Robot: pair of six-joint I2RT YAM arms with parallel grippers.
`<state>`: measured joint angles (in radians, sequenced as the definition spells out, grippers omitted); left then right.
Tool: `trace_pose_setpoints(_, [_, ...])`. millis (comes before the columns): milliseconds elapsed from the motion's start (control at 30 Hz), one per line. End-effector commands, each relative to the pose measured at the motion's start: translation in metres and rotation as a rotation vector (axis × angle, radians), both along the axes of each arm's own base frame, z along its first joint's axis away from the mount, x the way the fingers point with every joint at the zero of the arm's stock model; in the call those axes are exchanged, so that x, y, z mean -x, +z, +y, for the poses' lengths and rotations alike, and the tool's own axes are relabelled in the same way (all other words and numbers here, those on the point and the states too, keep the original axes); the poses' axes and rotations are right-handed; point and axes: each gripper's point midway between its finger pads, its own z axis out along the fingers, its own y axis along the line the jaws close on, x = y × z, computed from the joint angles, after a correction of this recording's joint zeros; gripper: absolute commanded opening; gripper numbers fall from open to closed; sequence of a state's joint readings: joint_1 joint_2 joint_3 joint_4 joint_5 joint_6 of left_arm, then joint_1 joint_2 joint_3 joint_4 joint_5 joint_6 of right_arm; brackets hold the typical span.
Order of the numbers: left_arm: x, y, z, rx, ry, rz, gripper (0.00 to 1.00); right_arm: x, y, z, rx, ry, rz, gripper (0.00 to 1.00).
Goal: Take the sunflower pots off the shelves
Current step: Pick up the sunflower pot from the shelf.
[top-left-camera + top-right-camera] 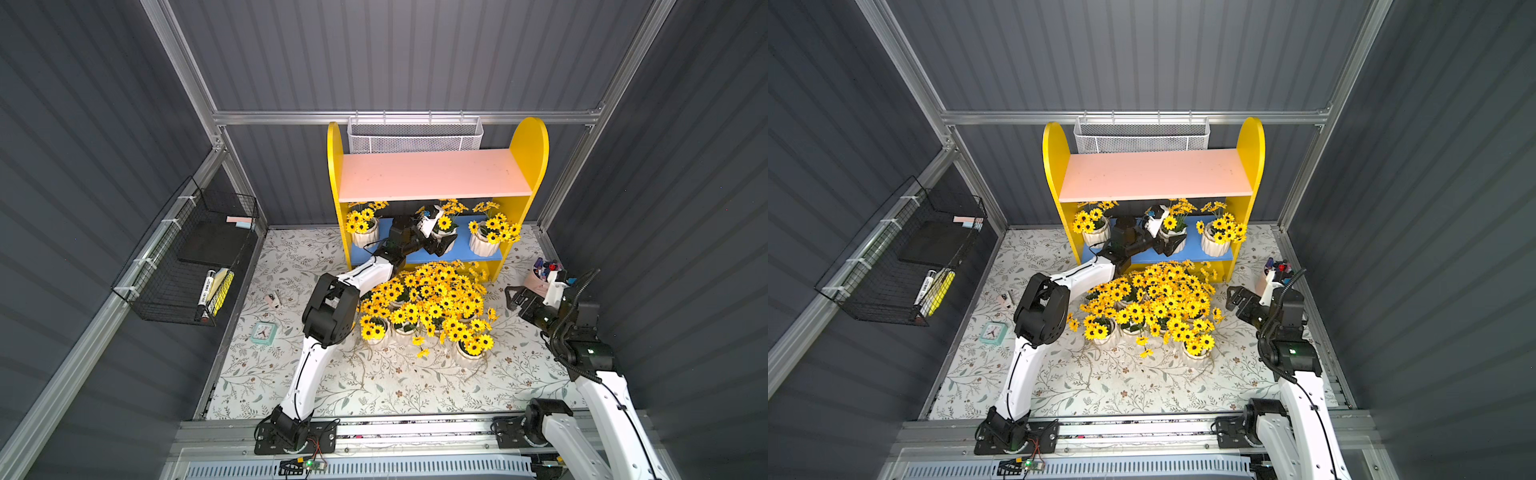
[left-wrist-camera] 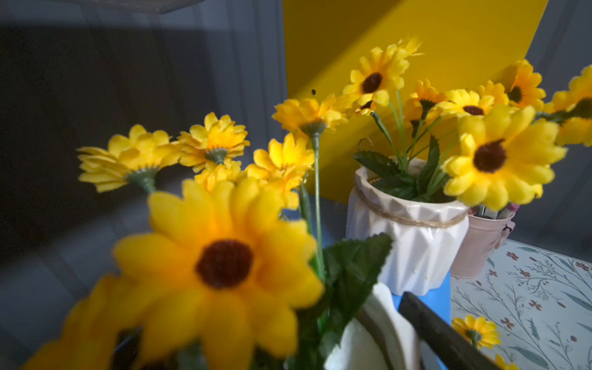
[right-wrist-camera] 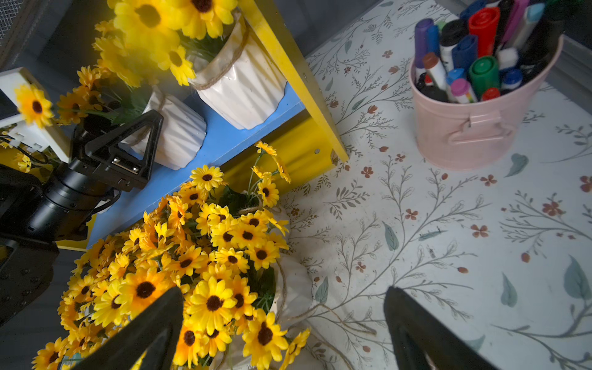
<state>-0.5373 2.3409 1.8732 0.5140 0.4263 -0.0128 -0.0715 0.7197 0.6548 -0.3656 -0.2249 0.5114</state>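
Observation:
The shelves (image 1: 432,174) stand at the back, with a bare pink upper board. On the blue lower board (image 1: 461,253) stand three sunflower pots: left (image 1: 365,235), middle (image 3: 179,134) and right (image 1: 484,245). My left gripper (image 1: 440,243) reaches in over the blue board and stands open astride the middle pot. One of its fingers (image 2: 442,333) lies close beside the white rim, while flowers hide the other. Several more sunflower pots (image 1: 428,303) crowd the table in front of the shelves. My right gripper (image 1: 515,299) hangs open and empty just right of that cluster, its jaws wide in the right wrist view.
A pink cup of coloured pens (image 1: 540,278) stands by the right wall, just behind my right gripper. A black wire basket (image 1: 187,266) hangs on the left wall and a white mesh basket (image 1: 415,137) behind the shelves. A small mint clock (image 1: 264,332) lies on the left of the table.

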Motion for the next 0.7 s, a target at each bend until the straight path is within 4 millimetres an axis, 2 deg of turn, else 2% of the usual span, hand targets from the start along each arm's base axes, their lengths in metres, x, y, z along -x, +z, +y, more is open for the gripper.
trace_pose_setpoints(0, [-0.009,-0.015,-0.005,-0.011,0.008,0.035,0.99,0.000,-0.001,0.000,0.005,0.002,-0.004,0.99])
trace_pose_setpoints(300, [-0.015,-0.024,-0.013,-0.024,0.005,0.032,0.99,0.001,0.000,-0.001,0.013,0.002,-0.010,0.99])
trace_pose_setpoints(400, [-0.013,-0.026,-0.011,-0.036,0.006,0.023,0.93,0.002,0.001,-0.001,0.013,0.002,-0.014,0.99])
trace_pose_setpoints(500, [-0.011,-0.023,-0.010,-0.040,0.005,0.012,0.81,0.002,0.001,-0.001,0.014,0.001,-0.015,0.99])
trace_pose_setpoints(667, [-0.004,-0.001,-0.005,-0.022,0.010,-0.029,0.26,0.001,0.000,-0.001,0.013,0.000,-0.014,0.99])
